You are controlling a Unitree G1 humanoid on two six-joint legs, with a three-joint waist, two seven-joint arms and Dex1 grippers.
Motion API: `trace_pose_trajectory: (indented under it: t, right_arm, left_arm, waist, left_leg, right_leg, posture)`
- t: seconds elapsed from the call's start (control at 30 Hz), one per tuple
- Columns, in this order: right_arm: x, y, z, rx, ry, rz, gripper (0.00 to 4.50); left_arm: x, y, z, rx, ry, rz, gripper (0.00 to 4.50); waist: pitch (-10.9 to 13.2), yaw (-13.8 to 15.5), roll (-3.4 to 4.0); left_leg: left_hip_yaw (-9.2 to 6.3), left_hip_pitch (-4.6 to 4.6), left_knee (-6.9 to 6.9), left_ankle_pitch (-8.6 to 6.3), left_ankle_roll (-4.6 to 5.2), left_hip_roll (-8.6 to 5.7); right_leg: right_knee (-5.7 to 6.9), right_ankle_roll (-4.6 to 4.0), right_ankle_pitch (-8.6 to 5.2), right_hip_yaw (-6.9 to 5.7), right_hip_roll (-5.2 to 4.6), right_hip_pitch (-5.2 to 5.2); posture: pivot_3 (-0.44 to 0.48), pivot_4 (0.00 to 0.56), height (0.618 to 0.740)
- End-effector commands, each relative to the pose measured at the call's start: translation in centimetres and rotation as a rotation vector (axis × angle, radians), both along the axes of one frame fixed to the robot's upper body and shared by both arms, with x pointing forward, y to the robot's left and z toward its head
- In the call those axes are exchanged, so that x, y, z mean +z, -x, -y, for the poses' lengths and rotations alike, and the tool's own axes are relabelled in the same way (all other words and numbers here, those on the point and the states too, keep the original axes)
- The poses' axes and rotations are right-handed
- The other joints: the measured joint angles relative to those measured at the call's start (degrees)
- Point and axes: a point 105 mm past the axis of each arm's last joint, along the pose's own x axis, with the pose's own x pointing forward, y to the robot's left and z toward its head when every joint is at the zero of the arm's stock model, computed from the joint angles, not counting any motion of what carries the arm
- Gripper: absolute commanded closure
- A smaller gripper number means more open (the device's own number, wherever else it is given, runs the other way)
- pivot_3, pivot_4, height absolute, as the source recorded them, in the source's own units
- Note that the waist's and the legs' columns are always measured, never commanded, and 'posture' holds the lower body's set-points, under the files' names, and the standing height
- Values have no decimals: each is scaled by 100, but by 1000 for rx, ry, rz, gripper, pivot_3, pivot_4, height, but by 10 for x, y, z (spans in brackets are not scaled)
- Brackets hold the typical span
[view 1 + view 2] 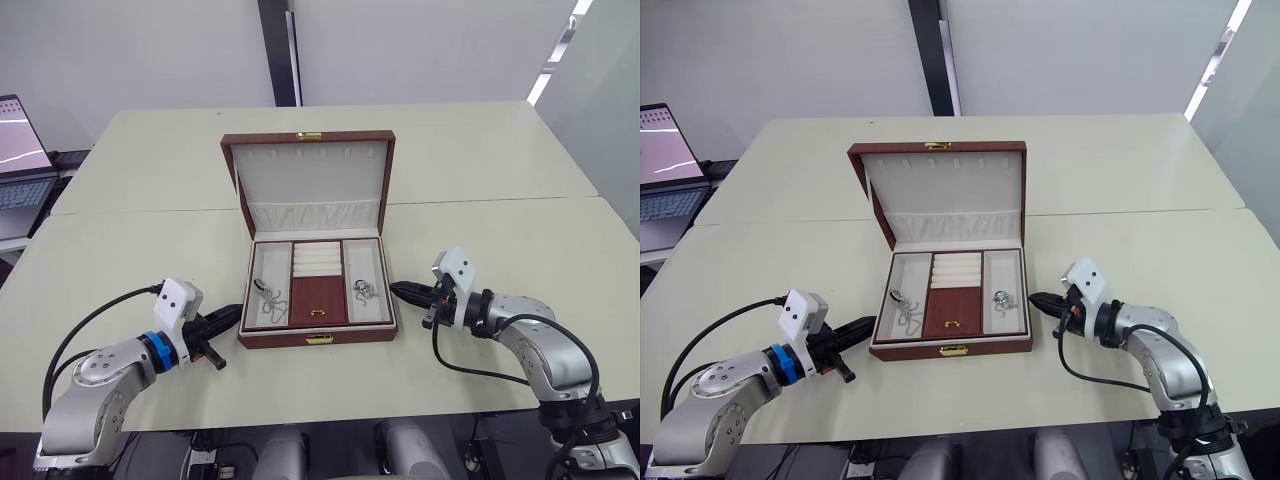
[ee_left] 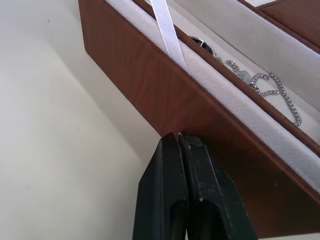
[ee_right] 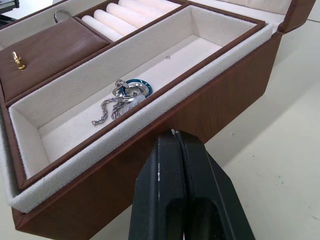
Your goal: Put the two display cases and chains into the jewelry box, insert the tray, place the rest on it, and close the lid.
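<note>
Left eye view: my left pincer point(image 1: 228, 317) and right pincer point(image 1: 400, 292), both closed empty, flank the open box point(image 1: 318, 340) on the table point(image 1: 500, 170).

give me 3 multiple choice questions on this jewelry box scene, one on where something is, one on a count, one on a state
1. Where does the tray sit?
A. on the table behind the box
B. inside the jewelry box
C. in the right gripper

2. How many gold clasps show on the box's front wall?
A. one
B. three
C. none

3. What state is the lid in?
A. shut flat
B. taken off
C. open, standing up behind the box

Answers:
1. B, its ring rolls and side sections lie within the box walls.
2. A, a single clasp sits at the middle of the front.
3. C, its cream lining and pocket face forward.
</note>
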Motion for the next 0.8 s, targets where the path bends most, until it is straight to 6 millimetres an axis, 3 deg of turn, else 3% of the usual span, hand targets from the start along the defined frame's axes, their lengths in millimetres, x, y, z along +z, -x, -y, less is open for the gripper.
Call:
trace_pose_trajectory:
  t: [0.03,0.27,0.4,0.63,0.73,0.8]
  right_arm:
    - [19,-3,-6,39,-63,54,4500]
    - [30,-26,28,-48,-64,97,4500]
    - [34,-46,41,-63,-42,127,4500]
    - [46,-72,48,-55,-37,192,4500]
    - [50,-79,49,-51,-36,213,4500]
    - [58,-89,49,-57,-36,241,4500]
  left_arm:
    - [19,8,13,-86,53,125,4460]
    - [50,26,-3,67,116,288,4460]
    - [65,53,-1,124,131,385,4460]
    - [78,89,8,240,182,480,4460]
    - [77,101,10,277,189,486,4460]
    - [72,119,17,279,185,476,4460]
  waist:
    - [1,-5,-2]
    - [3,50,-5]
    - [4,54,-6]
    - [7,82,-11]
    - [9,95,-14]
    - [12,68,-19]
  left_leg:
    - [0,-1,0,0,0,0]
    - [0,-5,3,0,0,-1]
    - [9,-3,3,0,0,-1]
    - [15,-2,4,0,0,-3]
    - [18,-2,4,0,0,-2]
    - [15,-4,3,0,0,-1]
  right_leg:
    - [0,0,0,0,0,-1]
    - [-1,0,0,-1,-5,0]
    - [-6,0,1,-2,-6,4]
    - [-6,0,0,0,-3,7]
    - [-14,0,0,1,-2,10]
    - [-16,-1,0,-2,0,10]
  posture:
    - [0,150,740]
    - [0,150,740]
    - [0,150,740]
    - [0,150,740]
    - [0,150,740]
    - [0,150,740]
